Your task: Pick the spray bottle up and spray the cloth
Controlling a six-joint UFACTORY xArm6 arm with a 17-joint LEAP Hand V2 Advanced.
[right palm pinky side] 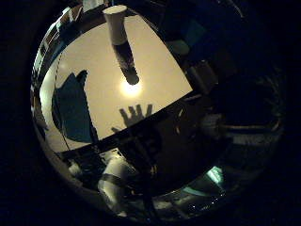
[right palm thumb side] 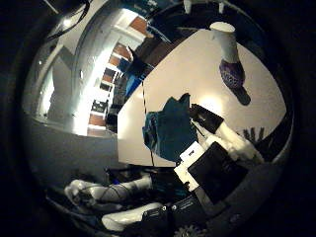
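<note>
A spray bottle [right palm pinky side: 122,45] with a white top and a dark purple body stands on the pale table [right palm pinky side: 160,66]. A dark blue cloth [right palm pinky side: 71,104] lies crumpled on the same table, away from the bottle. The right thumb side palm view shows the bottle [right palm thumb side: 228,57] near the table's far end and the cloth [right palm thumb side: 170,126] nearer the palm. My hand [right palm pinky side: 114,181] is above the table and away from both. Its shadow [right palm pinky side: 133,115] on the table shows spread, straight fingers with nothing between them.
A bright glare spot [right palm pinky side: 132,88] lies on the table beside the bottle's base. The table edge [right palm thumb side: 133,123] runs beside the cloth. Past it lie the floor and lit shelving [right palm thumb side: 99,89]. Dark clutter [right palm pinky side: 212,80] stands off the table's other side.
</note>
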